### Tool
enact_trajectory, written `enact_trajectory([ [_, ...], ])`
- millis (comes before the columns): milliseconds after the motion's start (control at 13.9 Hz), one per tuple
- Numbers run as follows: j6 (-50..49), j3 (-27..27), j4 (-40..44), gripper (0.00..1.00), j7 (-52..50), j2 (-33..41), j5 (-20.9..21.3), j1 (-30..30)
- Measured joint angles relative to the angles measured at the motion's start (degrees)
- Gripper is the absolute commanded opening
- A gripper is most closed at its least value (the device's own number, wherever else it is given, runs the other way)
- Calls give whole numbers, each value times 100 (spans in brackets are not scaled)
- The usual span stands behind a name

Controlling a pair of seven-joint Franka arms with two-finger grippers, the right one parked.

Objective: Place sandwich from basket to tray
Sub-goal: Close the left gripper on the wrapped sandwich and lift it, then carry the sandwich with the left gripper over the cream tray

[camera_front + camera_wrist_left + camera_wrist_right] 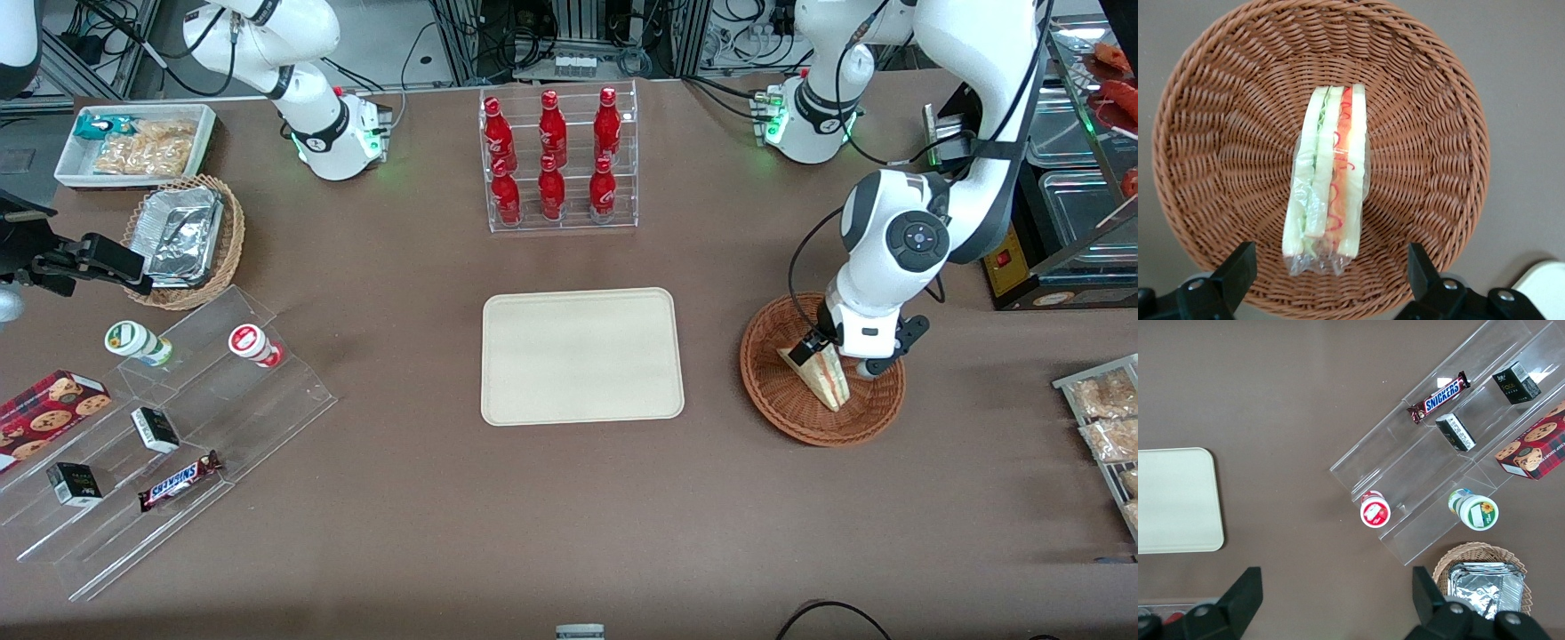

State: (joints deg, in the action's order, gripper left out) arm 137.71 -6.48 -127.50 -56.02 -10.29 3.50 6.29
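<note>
The sandwich [825, 375] is a plastic-wrapped white-bread wedge with red and green filling, lying in the round reddish-brown wicker basket [773, 391] toward the working arm's end of the table. My gripper [840, 356] hangs well above the basket, open, with both black fingers still above the sandwich and not touching it. The wrist view shows the sandwich [1328, 177] on the basket's woven floor [1211, 140], with the gripper [1330, 273] open wide above it. The cream-beige tray [582, 356] lies flat and bare at the table's middle, beside the basket.
A clear rack of red bottles [558, 160] stands farther from the front camera than the tray. A stepped acrylic shelf [178, 427] with snacks and a tan basket of foil containers [182, 240] sit toward the parked arm's end. Snack bags [1107, 409] lie at the working arm's table edge.
</note>
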Motion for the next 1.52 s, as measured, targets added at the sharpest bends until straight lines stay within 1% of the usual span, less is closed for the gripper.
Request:
enact_trajectory([
  [216,239,46,-3,100,-108,-205,0,-16],
  [289,332,59,-4,98,-113,-291,0,-22],
  [361,426,66,-4,79,-118,-382,0,-25],
  [433,499,68,-4,47,-128,-462,0,-28],
  [505,546,69,-3,21,-155,-518,0,-29],
  [577,556,69,-1,14,-170,-549,0,-30],
  [649,556,69,-1,9,-170,-563,0,-30],
  [866,556,69,39,1,68,-563,17,-30],
  [1010,410,67,190,1,361,-558,20,-30],
  [1227,-653,3,896,1,863,-548,99,31],
  [1371,-1311,-57,1477,1,1641,-583,105,250],
  [1515,-1545,-134,1968,0,2080,-743,99,529],
])
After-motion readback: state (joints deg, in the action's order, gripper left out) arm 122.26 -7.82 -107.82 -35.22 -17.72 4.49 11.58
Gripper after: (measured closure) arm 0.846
